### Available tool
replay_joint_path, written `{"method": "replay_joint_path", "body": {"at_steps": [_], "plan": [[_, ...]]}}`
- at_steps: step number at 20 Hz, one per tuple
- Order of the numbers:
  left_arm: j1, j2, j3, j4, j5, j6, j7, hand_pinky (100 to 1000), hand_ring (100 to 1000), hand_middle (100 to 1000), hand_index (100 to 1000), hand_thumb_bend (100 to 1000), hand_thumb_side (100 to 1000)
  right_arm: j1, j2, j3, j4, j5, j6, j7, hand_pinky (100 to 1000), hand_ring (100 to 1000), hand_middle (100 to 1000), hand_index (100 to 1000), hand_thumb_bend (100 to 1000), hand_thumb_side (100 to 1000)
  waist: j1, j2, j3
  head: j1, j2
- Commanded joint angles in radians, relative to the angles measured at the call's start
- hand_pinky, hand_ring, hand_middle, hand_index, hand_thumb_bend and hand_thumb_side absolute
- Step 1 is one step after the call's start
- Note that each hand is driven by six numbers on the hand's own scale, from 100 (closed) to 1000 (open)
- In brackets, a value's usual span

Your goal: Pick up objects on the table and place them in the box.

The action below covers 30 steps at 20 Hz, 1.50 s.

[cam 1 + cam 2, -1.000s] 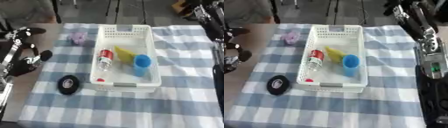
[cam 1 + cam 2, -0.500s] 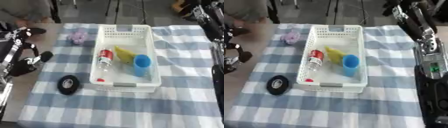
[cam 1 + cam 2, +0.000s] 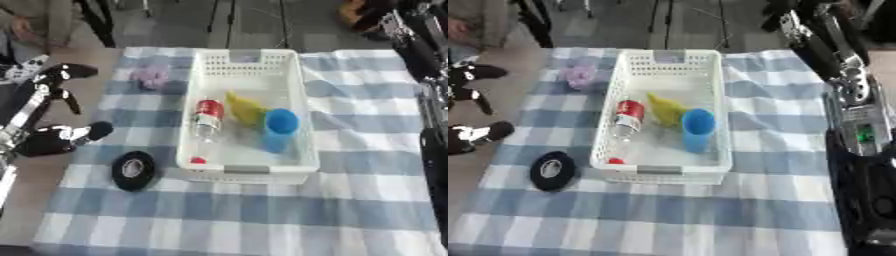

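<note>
The white box (image 3: 248, 170) sat mid-counter, holding a bottle (image 3: 206, 119), a yellow thing (image 3: 244, 106) and a blue cup (image 3: 279, 129). A black tape roll (image 3: 133, 170) lay just left; a purple thing (image 3: 151, 76) farther back. The left hand (image 3: 54, 87) hung at the counter's left edge, fingers relaxed; right-hand fingers could not be told.

Lighting: I read it as even, diffuse and fairly bright, with no single source I can place. Shadows: soft and short; a faint one under the white basket (image 3: 248, 172) along its near rim, another beneath the black tape roll (image 3: 133, 170). Glare: mild washout on the basket's pale floor. Blur: both eye views soft overall; the bottle (image 3: 206, 122) label is unreadable to me, and the checked cloth (image 3: 262, 215) lines smear. Far background darker, indistinct.
</note>
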Motion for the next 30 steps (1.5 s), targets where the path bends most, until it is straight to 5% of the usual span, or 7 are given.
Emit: {"method": "replay_joint_path", "body": {"at_steps": [1,4,13,21,30], "plan": [[-0.036,0.093,-0.040,0.032,-0.048,-0.013,-0.047,680,850,797,896,925,624,-0.020,-0.009,0.001,-0.019,0.005,-0.002,0.004,618,570,605,772,100,706,-0.003,-0.039,0.000,-0.006,0.005],[-0.055,0.114,-0.068,0.065,-0.094,-0.033,-0.092,804,835,780,896,958,585,-0.021,-0.009,0.001,-0.018,0.005,-0.003,0.005,618,570,606,772,100,706,-0.003,-0.040,-0.002,-0.008,0.005],[-0.136,0.125,-0.169,0.177,-0.237,-0.082,-0.236,905,764,753,902,937,494,-0.021,-0.005,0.005,-0.014,0.005,-0.005,0.006,618,570,606,772,100,707,-0.006,-0.046,-0.003,-0.016,0.005],[-0.158,0.068,-0.153,0.169,-0.366,-0.117,-0.364,909,764,771,941,886,396,-0.021,-0.005,0.004,-0.012,0.004,-0.007,0.004,618,570,605,772,100,710,-0.011,-0.047,-0.001,-0.022,0.005],[-0.167,-0.006,-0.120,0.138,-0.505,-0.096,-0.446,891,763,776,938,870,396,-0.020,-0.003,0.004,-0.011,0.003,-0.008,0.004,618,570,605,773,100,709,-0.014,-0.048,0.000,-0.026,0.005]]}}
